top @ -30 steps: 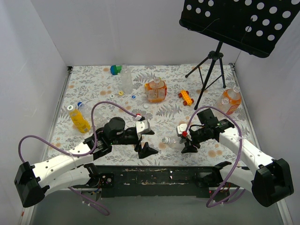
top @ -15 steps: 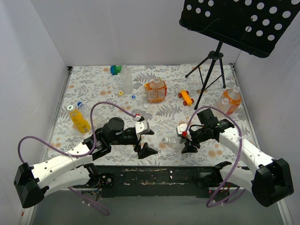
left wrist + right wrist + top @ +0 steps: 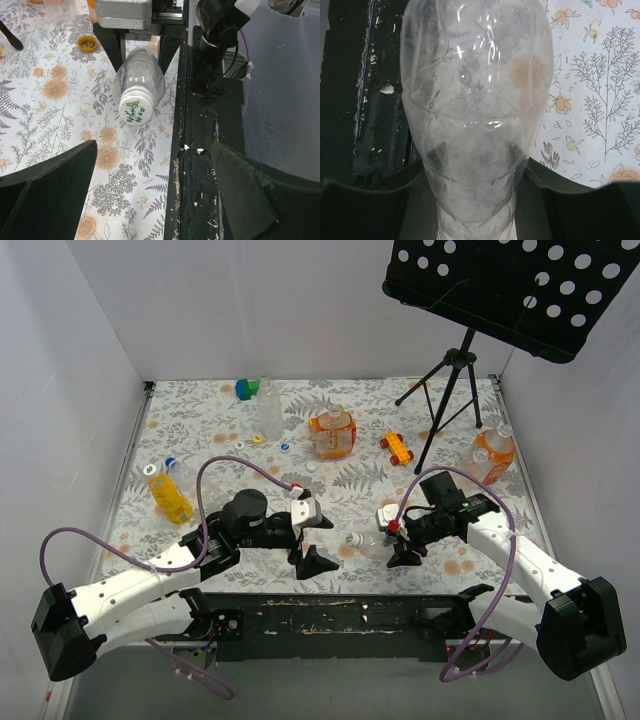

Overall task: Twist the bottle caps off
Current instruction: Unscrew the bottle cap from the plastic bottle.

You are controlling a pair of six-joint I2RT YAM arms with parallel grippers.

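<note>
A colourless bottle (image 3: 368,541) is held on its side above the table near the front edge, its white cap (image 3: 353,539) pointing left. My right gripper (image 3: 393,537) is shut on the bottle's body. In the right wrist view the bottle (image 3: 475,100) fills the frame between my right gripper's (image 3: 477,215) fingers (image 3: 370,210). My left gripper (image 3: 312,541) is open, just left of the cap and not touching it. In the left wrist view the cap (image 3: 135,111), white with a green print, faces my left gripper (image 3: 145,200), whose jaws stand wide apart.
A yellow bottle (image 3: 168,495) lies at the left. A clear bottle (image 3: 270,410), an orange squat bottle (image 3: 333,435) and an orange bottle (image 3: 490,455) stand further back. Loose caps (image 3: 285,448), a toy car (image 3: 396,448), a green-blue block (image 3: 247,389) and a tripod (image 3: 450,390) are behind. The black front rail (image 3: 200,175) runs beside the bottle.
My left gripper has edged slightly right, toward the bottle's cap. The right gripper and the bottle have not visibly moved.
</note>
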